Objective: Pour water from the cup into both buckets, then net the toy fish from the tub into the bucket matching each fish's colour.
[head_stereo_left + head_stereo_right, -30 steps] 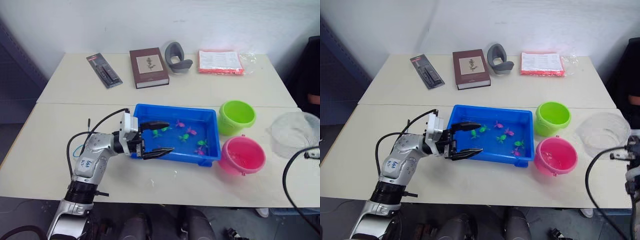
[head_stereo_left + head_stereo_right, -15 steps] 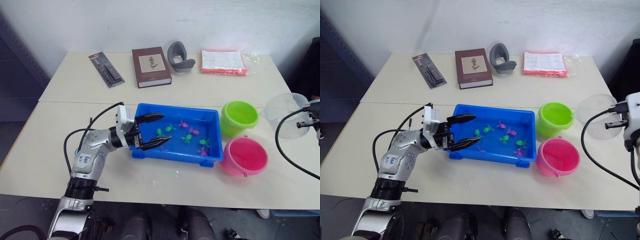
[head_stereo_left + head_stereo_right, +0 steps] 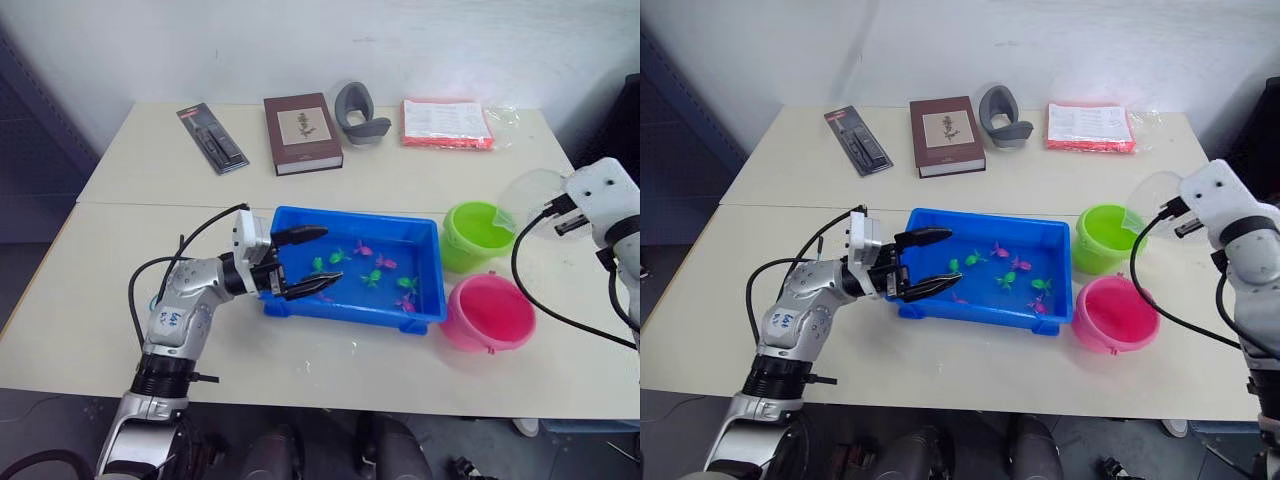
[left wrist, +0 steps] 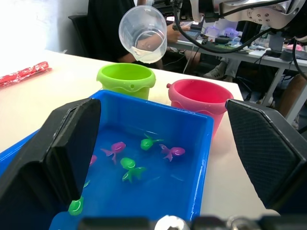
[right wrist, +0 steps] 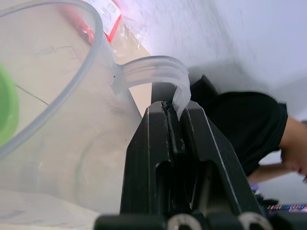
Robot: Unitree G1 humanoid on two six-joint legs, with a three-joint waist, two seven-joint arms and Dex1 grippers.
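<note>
The clear cup point(image 3: 524, 194) hangs tilted over the far right rim of the lime green bucket point(image 3: 478, 233), with a little water pooled at its lower lip point(image 4: 146, 53). My right gripper point(image 5: 170, 111) is shut on the cup's handle. The pink bucket point(image 3: 492, 312) stands just in front of the green one. Both are beside the right end of the blue tub point(image 3: 345, 216), where several green fish point(image 3: 331, 258) and pink fish point(image 3: 362, 248) lie in water. My left gripper point(image 3: 329, 261) is open over the tub's left end, holding nothing.
At the back of the table lie a black blister pack point(image 3: 210, 138), a brown book point(image 3: 301, 133), a grey curved holder point(image 3: 357, 112) and a red-edged packet point(image 3: 445, 123). A person in black sits beyond the table's right side point(image 5: 249, 129).
My right arm has lifted the cup from the table right of the pink bucket, carried it to the green bucket and tipped it. The left gripper shifted slightly back, then held still.
</note>
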